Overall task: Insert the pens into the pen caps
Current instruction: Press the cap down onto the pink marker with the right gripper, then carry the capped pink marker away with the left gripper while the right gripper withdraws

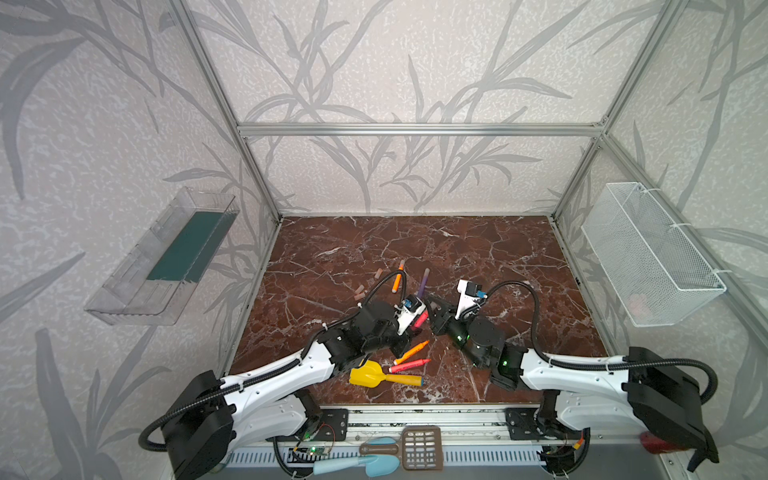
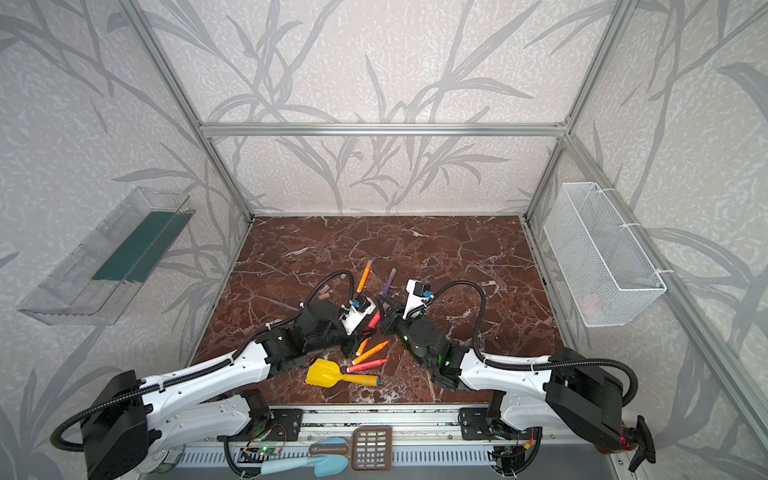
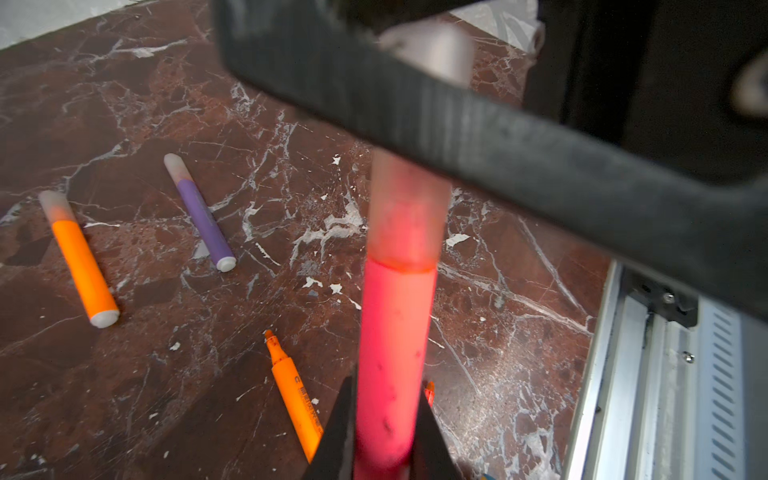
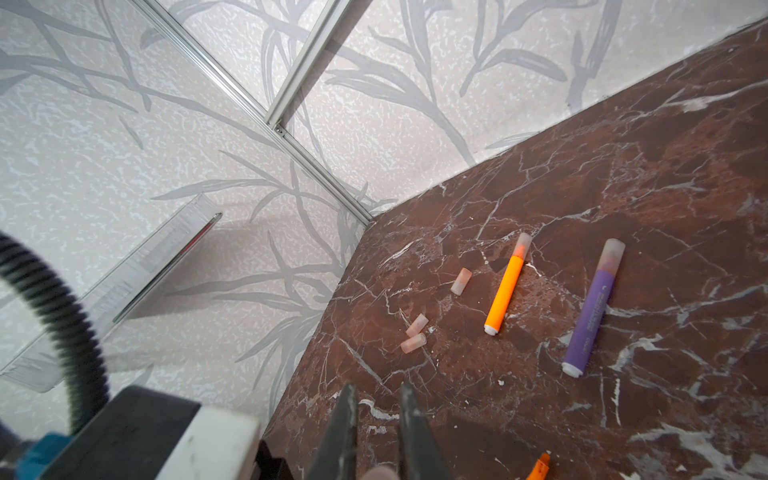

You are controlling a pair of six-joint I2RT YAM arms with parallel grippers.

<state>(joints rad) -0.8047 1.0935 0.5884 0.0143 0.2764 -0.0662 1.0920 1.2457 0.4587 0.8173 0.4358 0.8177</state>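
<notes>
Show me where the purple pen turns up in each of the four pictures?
In a top view: the purple pen lies near the middle of the table.
In a top view: same spot, mid-table.
Left wrist view: flat on the table, capped.
Right wrist view: flat on the table, capped, white butt end showing.
Shared landmark: the capped orange pen lies beside it in all four.

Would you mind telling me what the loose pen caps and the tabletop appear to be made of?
Loose pen caps: probably frosted, translucent plastic, since their pale pinkish walls look cloudy and matte. Tabletop: red-brown marble or a marble-print laminate, with white veins and a mild sheen; the pictures cannot settle which.
</notes>
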